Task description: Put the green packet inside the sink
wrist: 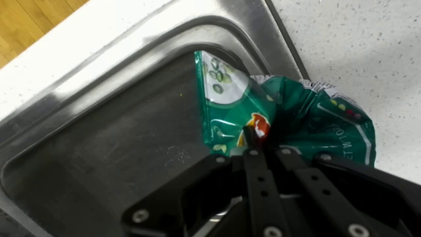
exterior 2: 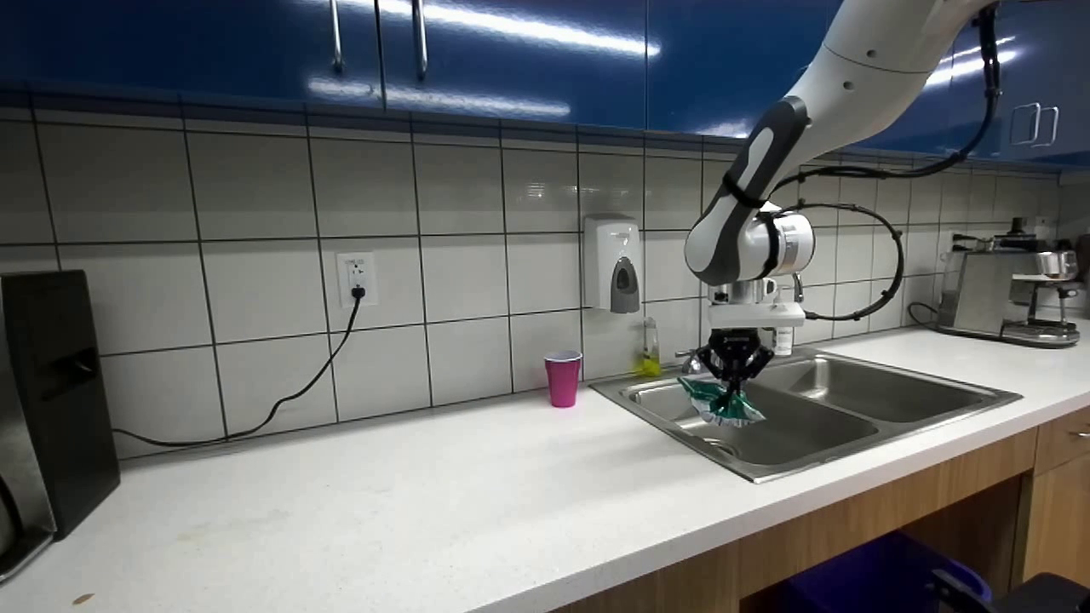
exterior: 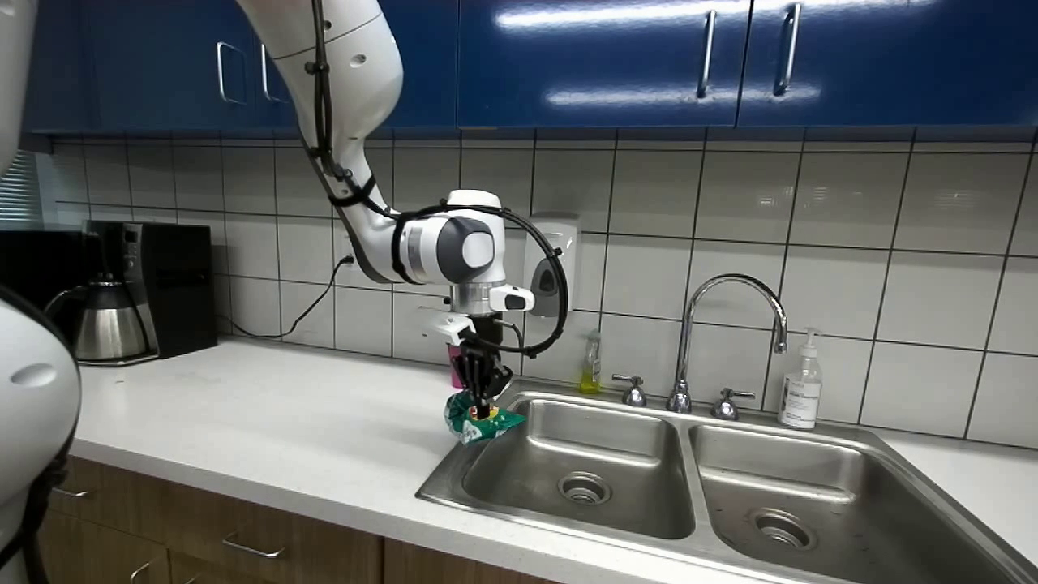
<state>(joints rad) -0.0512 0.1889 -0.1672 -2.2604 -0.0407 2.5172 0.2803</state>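
The gripper [exterior: 483, 410] is clamped on the middle of the green packet [wrist: 289, 108], which hangs above and across the rim of the sink [exterior: 535, 478], held high presumably to clear that edge, while inside the sink a round drain [exterior: 584, 488] shows, and outside the sink a pink cup [exterior 2: 563, 381] hides its inside and a bottle [exterior: 593, 357] holds yellow liquid [exterior: 589, 378].

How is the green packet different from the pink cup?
The packet is green with printed pictures; the cup is plain pink outside. The packet is crinkled; the cup looks smooth. The gripper holds the packet; the cup stands upright on the counter. Both are near the sink.
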